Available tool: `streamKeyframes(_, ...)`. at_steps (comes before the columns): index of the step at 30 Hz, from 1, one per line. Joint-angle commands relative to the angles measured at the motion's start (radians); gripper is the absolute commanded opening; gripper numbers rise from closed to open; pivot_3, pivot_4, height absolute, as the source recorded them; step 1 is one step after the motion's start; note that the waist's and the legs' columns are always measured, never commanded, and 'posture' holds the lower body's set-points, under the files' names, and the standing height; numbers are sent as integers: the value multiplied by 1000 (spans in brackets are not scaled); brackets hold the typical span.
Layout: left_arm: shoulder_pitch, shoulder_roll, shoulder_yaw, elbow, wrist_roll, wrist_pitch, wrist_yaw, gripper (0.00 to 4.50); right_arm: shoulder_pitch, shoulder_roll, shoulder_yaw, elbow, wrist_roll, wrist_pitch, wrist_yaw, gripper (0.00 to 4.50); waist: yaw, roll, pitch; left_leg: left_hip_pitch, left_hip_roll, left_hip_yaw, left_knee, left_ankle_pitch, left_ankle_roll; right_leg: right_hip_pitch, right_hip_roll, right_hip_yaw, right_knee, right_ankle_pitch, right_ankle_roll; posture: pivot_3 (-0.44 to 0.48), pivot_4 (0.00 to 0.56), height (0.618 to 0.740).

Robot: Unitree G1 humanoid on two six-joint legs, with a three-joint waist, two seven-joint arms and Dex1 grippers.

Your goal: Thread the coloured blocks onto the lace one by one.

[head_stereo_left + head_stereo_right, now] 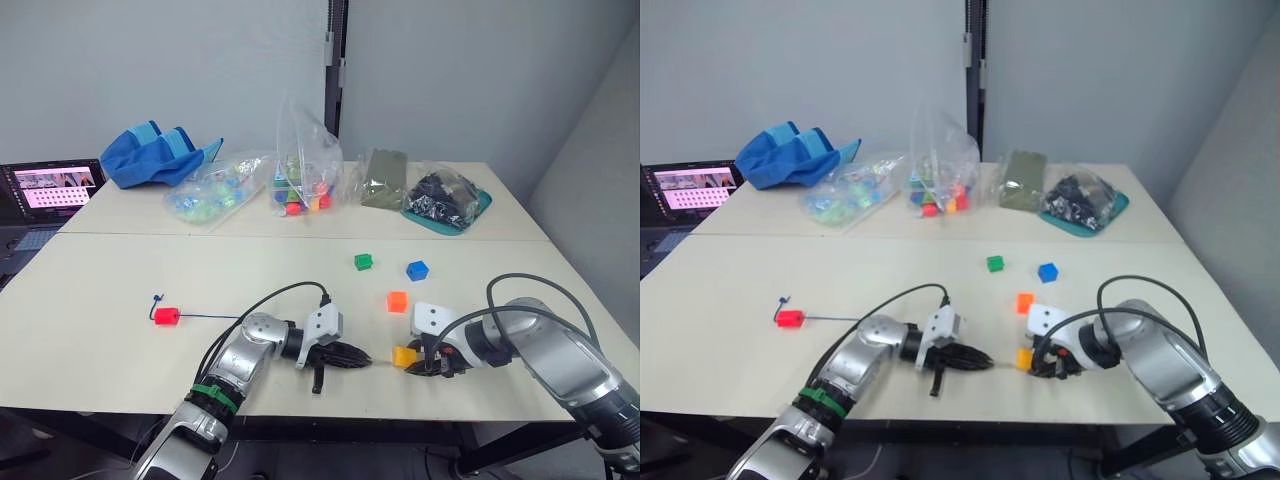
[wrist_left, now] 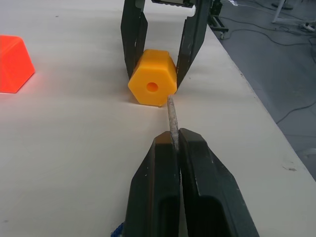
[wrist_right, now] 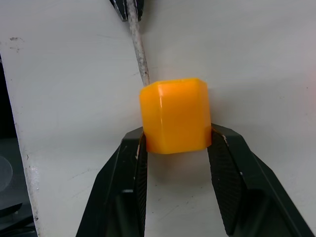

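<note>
Five blocks sit on the table [image 1: 120,300], placed here from the yellow block [image 1: 403,355]. Far left lies the red block [image 1: 166,316], already on the lace [image 1: 215,317]. The left gripper [image 2: 174,143] pinches the lace's pale tip [image 2: 172,114] just beside the yellow block, which the right gripper [image 3: 175,148] clamps. Behind it: one orange block [image 1: 397,301], one green block [image 1: 363,262], one blue block [image 1: 417,270].

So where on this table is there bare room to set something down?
Bare: the near-left tabletop in front of the red block, and the middle strip behind the lace. Crowded: the far edge with the clear bags, and around both grippers at the yellow block.
</note>
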Motion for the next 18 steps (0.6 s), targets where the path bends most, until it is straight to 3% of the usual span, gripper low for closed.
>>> streamKeyframes(1,-24,-11,1,10,4,-29,1,0,12,-11,-14,-35,14,3,-3,1248,2,0,0,0,0,0,0,0,0,0,0,0,0,0,0,0,150,740)
streamKeyframes(18,-26,-33,23,-4,-26,-8,-12,0,16,-14,-1,-6,2,-18,-10,1248,8,0,0,0,0,0,0,0,0,0,0,0,0,0,0,0,150,740)
